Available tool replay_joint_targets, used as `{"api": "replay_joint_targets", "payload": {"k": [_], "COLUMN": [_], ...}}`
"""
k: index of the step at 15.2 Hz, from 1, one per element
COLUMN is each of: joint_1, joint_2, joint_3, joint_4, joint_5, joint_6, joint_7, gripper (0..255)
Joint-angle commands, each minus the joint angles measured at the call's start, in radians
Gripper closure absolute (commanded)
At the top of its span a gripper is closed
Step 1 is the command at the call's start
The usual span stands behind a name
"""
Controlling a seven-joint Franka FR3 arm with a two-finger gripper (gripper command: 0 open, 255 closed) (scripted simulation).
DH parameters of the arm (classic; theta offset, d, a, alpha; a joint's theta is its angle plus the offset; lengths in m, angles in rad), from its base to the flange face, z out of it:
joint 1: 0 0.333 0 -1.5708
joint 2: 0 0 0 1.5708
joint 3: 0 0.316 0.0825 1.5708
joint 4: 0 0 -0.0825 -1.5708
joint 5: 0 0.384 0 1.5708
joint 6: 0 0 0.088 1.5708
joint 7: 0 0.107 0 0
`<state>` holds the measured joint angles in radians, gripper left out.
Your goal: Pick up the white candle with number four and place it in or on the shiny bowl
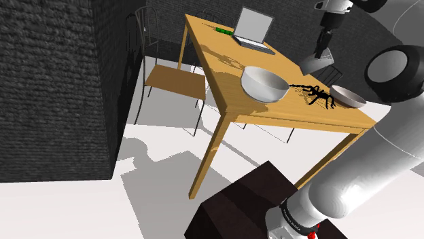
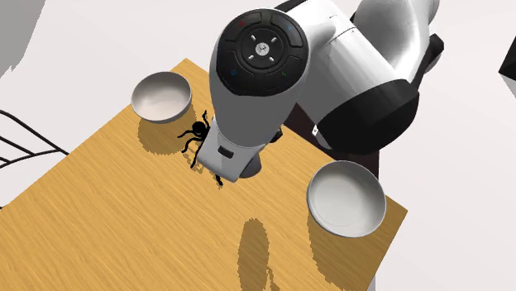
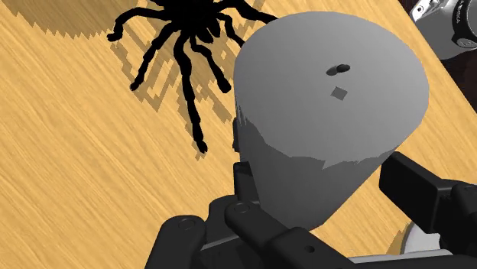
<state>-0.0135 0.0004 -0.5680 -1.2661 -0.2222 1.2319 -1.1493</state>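
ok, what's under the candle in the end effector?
Wooden table, with a black spider just beside it in the wrist view. The candle is clasped in the end effector; the patch straight beneath is covered by the candle itself.

- Table (image 1: 217, 61): smooth wood, streaked golden grain, slight sheen.
- Candle (image 3: 329, 115): plain grey, matt, smooth.
- Larger bowl (image 1: 265, 85) and smaller bowl (image 1: 348, 97) on the table: smooth, pale, softly glossy.
- Spider (image 3: 187, 30) on the table: flat matt black.
- Wall (image 1: 54, 88) beside the table: dark rough brick.
- Chair (image 1: 173, 80) beside the table: wooden seat, thin dark frame.
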Motion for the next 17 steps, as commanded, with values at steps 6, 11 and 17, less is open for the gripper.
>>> {"api": "replay_joint_targets", "payload": {"k": [6,11,17], "joint_1": [-0.044,0.019,0.132], "joint_2": [0.12,0.083,0.015], "joint_3": [-0.032,0.005,0.098], "joint_4": [0.241,0.235,0.19], "joint_5": [0.06,0.034,0.0], "joint_6": [-0.129,-0.17,-0.22], "joint_7": [-0.074,0.007,0.188], "gripper": [255,255,255]}}
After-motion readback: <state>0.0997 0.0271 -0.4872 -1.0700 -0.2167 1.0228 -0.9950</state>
